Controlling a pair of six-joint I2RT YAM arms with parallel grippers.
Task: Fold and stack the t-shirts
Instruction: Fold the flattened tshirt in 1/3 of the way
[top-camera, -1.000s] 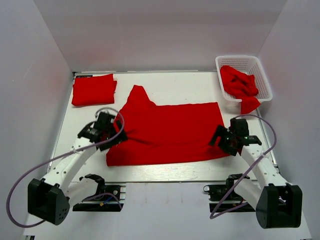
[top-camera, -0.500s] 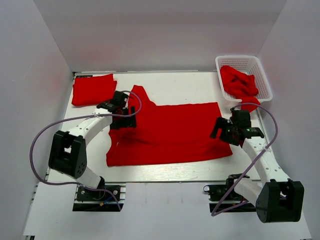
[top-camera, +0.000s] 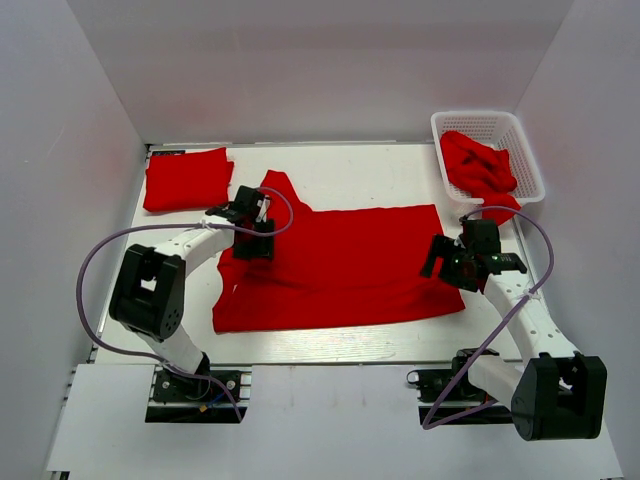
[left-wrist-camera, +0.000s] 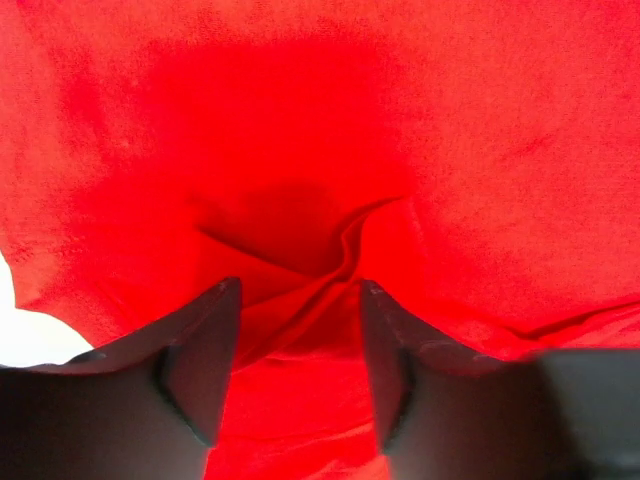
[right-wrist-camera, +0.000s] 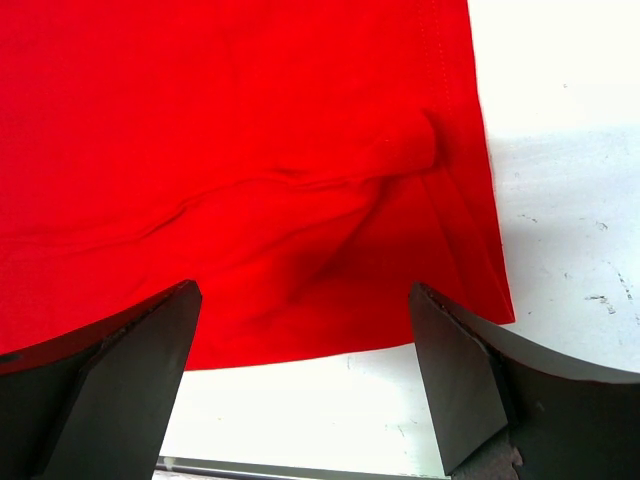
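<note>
You cannot count the crumpled t-shirts (top-camera: 478, 165) in the basket (top-camera: 437, 125) at the far-right corner of the table (top-camera: 350, 165). The spread t-shirt (top-camera: 340, 260) lies in the middle. Your left gripper (left-wrist-camera: 298, 288), jaws apart, straddles a ridge of it, and your right gripper (right-wrist-camera: 302, 290) gapes wide over its right edge.

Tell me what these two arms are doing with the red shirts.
One t-shirt lies spread flat. The left gripper is down on its left part, fingers straddling a raised pucker of cloth; the right gripper hangs open over the shirt's right edge. One folded t-shirt sits at the far left, and crumpled t-shirts wait in the white basket.
</note>
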